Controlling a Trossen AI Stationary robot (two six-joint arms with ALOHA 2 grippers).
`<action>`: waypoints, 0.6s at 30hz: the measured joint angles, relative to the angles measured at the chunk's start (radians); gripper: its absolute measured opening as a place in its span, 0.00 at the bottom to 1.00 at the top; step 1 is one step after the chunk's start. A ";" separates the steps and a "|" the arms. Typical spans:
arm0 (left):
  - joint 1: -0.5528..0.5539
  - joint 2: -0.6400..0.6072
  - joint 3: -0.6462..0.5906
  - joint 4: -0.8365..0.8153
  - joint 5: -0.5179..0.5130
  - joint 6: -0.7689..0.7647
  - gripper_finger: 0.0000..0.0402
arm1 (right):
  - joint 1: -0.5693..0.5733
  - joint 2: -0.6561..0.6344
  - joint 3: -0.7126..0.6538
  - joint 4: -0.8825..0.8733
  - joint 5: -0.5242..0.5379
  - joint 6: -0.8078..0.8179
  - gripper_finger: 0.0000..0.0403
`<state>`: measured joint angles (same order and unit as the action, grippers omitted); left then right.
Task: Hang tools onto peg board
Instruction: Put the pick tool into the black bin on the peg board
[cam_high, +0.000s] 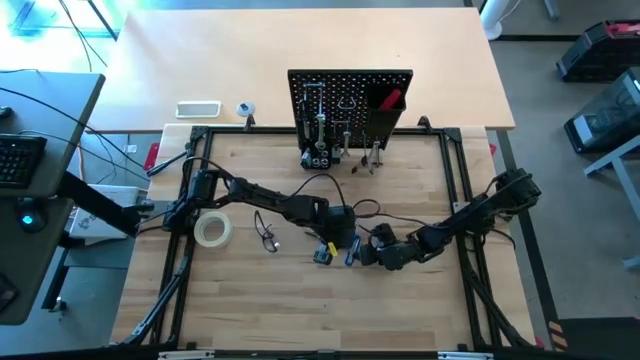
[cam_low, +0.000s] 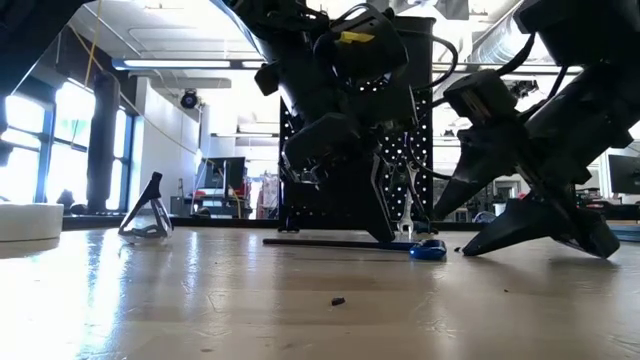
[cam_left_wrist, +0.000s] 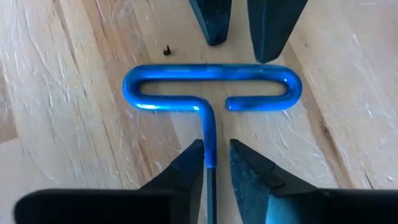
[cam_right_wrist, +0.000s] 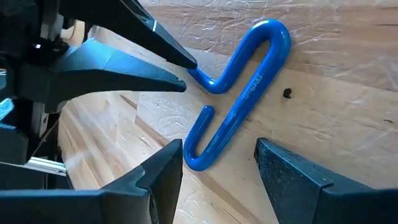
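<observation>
A blue-handled hex key (cam_left_wrist: 211, 87) lies flat on the wooden table near its middle (cam_high: 350, 252), with its dark shaft (cam_low: 330, 242) pointing toward my left arm. My left gripper (cam_left_wrist: 214, 158) slants down over the shaft and is open a little, one finger on each side. My right gripper (cam_right_wrist: 221, 165) stands open just beyond the looped handle (cam_right_wrist: 239, 106), clear of it. The black peg board (cam_high: 350, 100) stands upright at the table's far edge, with wrenches (cam_high: 320, 130) on its hooks and a red-handled tool (cam_high: 390, 98) in its bin. My left gripper has its fingers (cam_left_wrist: 189, 165) on either side of the key's shaft (cam_left_wrist: 209, 140), just behind the handle, slanting down from the table's left. The gap is wider than the shaft. I cannot tell whether a finger touches it. The key lies on the table.
A pale tape roll (cam_high: 213, 230) and clear glasses (cam_high: 265, 235) lie on the table to the left of the grippers. A white tray (cam_high: 198, 109) sits on the far table, left of the peg board. A small dark speck (cam_left_wrist: 166, 51) lies beside the handle.
</observation>
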<state>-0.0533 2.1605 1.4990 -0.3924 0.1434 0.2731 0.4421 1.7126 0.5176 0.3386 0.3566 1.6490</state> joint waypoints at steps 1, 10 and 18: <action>0.004 -0.004 0.000 -0.010 0.000 -0.001 0.18 | -0.003 0.000 0.004 -0.007 -0.004 -0.001 0.50; 0.040 -0.094 0.002 -0.183 -0.005 0.053 0.26 | -0.003 0.002 0.025 -0.053 0.010 -0.052 0.50; 0.041 -0.095 -0.108 -0.186 -0.003 0.076 0.26 | 0.007 0.003 0.027 -0.054 0.030 -0.073 0.50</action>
<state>-0.0124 2.0658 1.3907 -0.5788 0.1402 0.3495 0.4488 1.7157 0.5442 0.2848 0.3868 1.5762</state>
